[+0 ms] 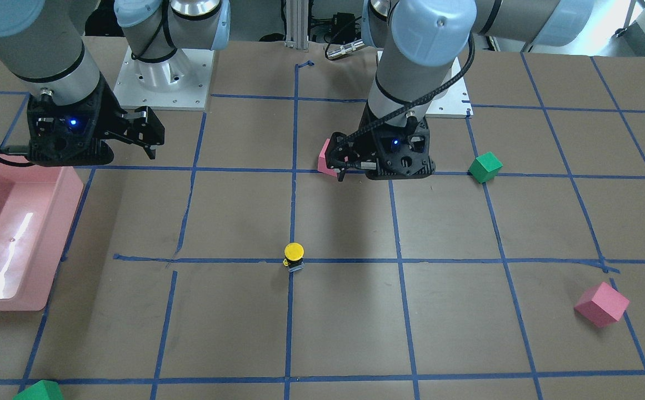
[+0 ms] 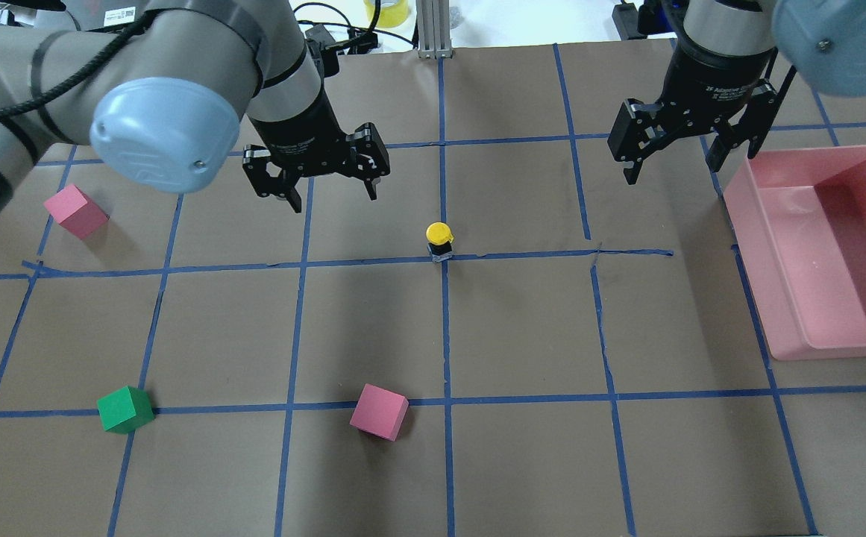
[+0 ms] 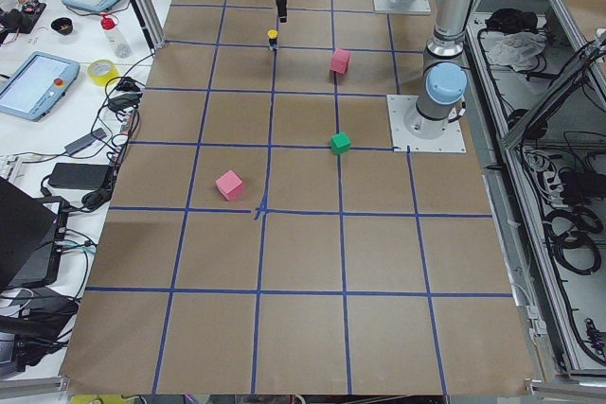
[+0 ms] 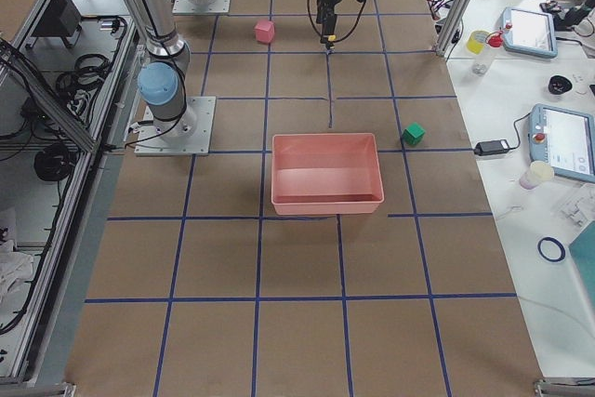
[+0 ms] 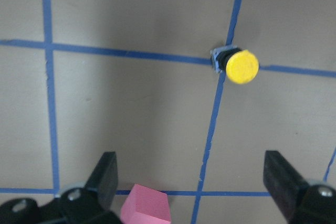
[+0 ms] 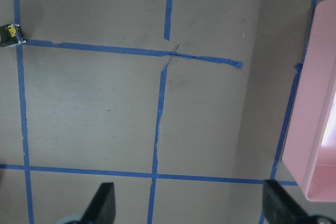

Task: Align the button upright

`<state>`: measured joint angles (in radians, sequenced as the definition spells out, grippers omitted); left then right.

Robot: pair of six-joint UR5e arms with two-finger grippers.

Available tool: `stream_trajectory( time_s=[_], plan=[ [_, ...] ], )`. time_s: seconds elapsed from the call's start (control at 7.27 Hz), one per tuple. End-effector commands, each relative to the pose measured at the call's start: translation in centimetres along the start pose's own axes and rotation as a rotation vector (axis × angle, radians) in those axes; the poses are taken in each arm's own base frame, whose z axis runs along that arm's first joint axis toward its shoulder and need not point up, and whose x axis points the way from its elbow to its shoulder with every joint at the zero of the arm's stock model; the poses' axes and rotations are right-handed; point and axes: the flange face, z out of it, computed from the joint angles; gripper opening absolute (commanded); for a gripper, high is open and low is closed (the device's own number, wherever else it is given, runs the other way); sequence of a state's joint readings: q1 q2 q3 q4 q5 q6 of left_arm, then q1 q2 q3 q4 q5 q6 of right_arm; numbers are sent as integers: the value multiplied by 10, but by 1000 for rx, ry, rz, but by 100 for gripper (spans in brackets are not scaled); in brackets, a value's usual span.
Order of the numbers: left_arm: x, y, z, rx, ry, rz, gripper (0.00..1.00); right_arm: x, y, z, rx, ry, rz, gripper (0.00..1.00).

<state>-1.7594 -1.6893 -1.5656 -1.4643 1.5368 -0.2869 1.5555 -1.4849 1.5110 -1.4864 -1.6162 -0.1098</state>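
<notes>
**Button stands cap-up; little looks left to do**

Nearest the robot, a pink cube (image 2: 379, 412) and a green cube (image 2: 125, 409) sit on the brown paper-covered table (image 2: 522, 462), well apart from the task's thing. Further out, the button (image 2: 439, 241) stands at a crossing of the blue tape lines (image 2: 373, 261). Its grey base is on the paper, the black body rises from it, and the yellow cap is on top. The front-facing view agrees that it is upright, and nothing touches it.

Beyond it, the left gripper (image 2: 332, 195) hovers near the button, off to its left, fingers spread wide with nothing between them. The right gripper (image 2: 673, 165) hangs well apart from the button, beside the pink bin (image 2: 753, 246), its fingers likewise spread and empty. A second pink cube (image 2: 74, 211) lies at far left.

Judging by this, the alignment looks done, and only drawing the arms back seems to remain.
</notes>
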Motion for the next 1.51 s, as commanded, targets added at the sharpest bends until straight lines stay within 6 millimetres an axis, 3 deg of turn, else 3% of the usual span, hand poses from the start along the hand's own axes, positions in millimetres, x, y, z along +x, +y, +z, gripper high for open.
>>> stream_trajectory(
  time_s=[0.0,0.14,0.41,0.69,1.38],
  plan=[
    [-24,20,-36,67,-84,39,100,0,0,0,0,1,-1,100],
    [-48,7,-31,66,-73,43,100,0,0,0,0,2,-1,100],
    [-68,0,-45,99,-65,16,100,0,0,0,1,1,-1,100],
    [-89,-13,-47,91,3,-3,100,0,0,0,2,-1,-1,100],
    [-87,-6,-45,78,-12,72,100,0,0,0,2,-4,-1,100]
  ],
)
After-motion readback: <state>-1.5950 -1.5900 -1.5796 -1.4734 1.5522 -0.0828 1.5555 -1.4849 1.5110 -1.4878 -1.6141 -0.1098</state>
